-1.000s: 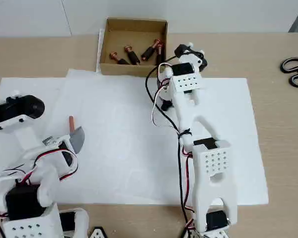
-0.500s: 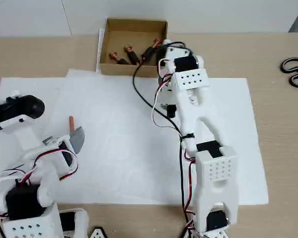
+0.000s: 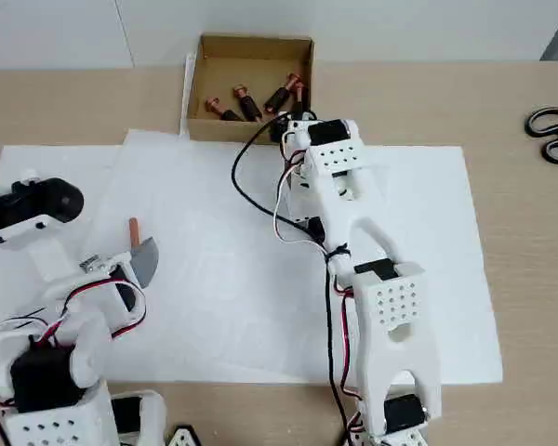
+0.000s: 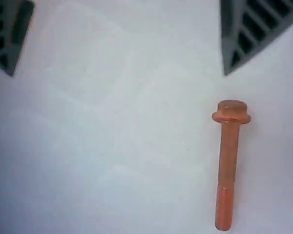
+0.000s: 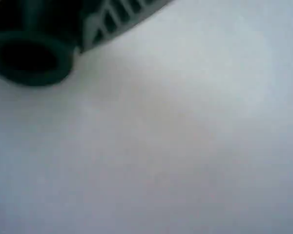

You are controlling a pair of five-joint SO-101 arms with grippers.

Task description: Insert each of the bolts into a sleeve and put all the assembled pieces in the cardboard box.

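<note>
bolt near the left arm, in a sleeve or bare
Bare. The bolt lies flat on the white paper, its copper head and threaded shank fully exposed, with nothing around it.

The light wooden tabletop [image 3: 521, 232] carries overlapping white sheets [image 3: 223, 269] across its middle and left. An open brown cardboard box [image 3: 232, 130] stands at the far edge of the sheets, touching them. A pair of black-handled scissors [image 3: 553, 130] lies on bare wood at the right edge, well apart from the sheets.
</note>
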